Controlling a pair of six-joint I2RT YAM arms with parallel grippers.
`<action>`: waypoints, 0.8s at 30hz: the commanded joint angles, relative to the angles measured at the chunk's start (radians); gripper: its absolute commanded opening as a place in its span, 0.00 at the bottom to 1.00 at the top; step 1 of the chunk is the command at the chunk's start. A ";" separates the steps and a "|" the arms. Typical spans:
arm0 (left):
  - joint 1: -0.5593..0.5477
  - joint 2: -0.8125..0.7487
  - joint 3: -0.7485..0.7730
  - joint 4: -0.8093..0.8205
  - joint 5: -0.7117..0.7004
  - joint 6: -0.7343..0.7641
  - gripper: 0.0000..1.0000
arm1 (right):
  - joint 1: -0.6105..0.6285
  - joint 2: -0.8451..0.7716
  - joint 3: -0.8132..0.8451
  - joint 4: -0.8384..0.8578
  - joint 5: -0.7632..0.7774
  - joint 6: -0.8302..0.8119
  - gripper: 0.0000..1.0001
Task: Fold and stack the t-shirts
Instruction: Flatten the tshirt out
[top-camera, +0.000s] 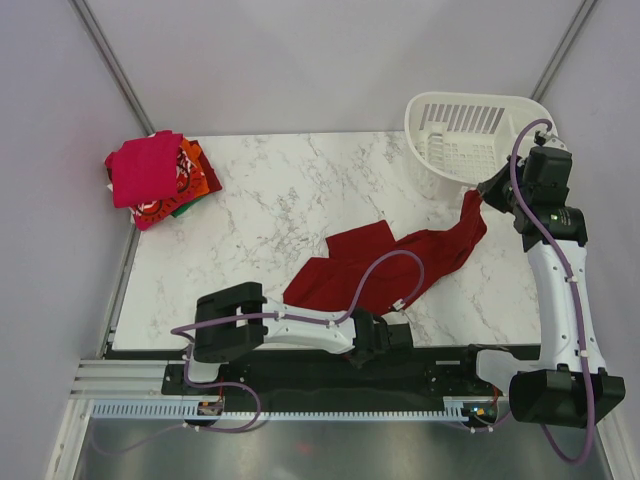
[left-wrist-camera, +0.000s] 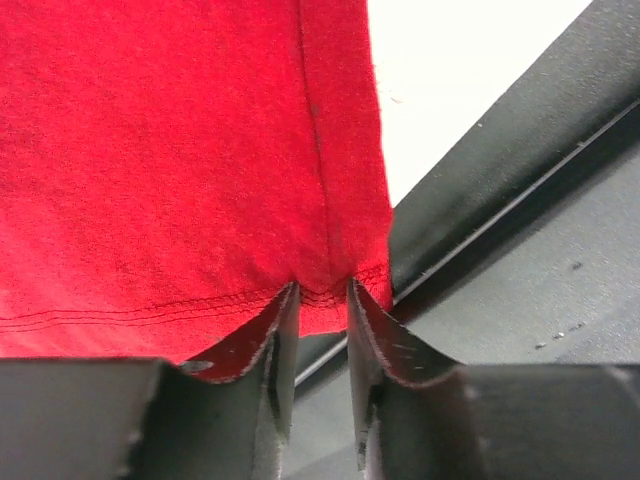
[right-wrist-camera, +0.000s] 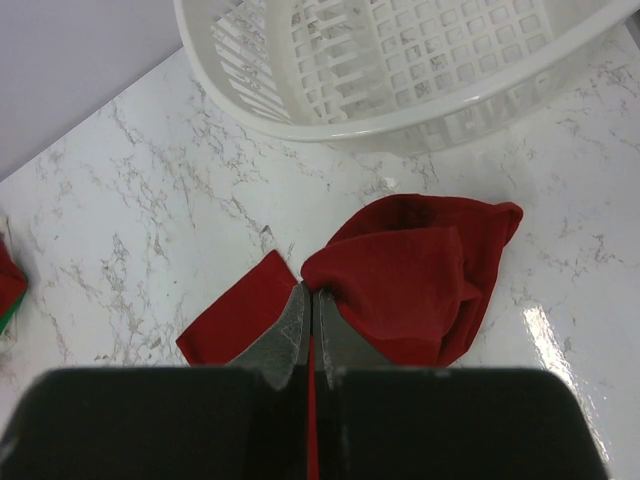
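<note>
— How do the grippers stand?
— The left gripper (left-wrist-camera: 320, 312) pinches the hem of the dark red t-shirt (top-camera: 400, 262). The right gripper (right-wrist-camera: 312, 305) is clamped on its far end, seemingly lifting it.
— And beyond?
— The basket (top-camera: 470, 135) is at one o'clock and the folded t-shirts (top-camera: 150, 172) at ten o'clock.

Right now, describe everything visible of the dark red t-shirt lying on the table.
The dark red t-shirt is soft knit cloth, plain, with a stitched hem. It lies unfolded and rumpled, stretched diagonally across the marble table, from its near edge towards the white basket. The left gripper pinches its hem at the near end; the right gripper is shut on the bunched far end beside the basket. No print shows.
</note>
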 joint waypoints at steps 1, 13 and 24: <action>0.008 0.059 -0.016 0.072 -0.033 0.017 0.28 | 0.000 -0.001 0.002 0.034 0.008 -0.007 0.00; -0.013 -0.332 0.115 -0.224 -0.163 -0.044 0.02 | 0.000 -0.036 0.133 -0.050 -0.024 0.004 0.00; -0.061 -0.757 0.739 -0.540 -0.326 0.098 0.02 | 0.002 -0.191 0.598 -0.115 0.023 0.004 0.00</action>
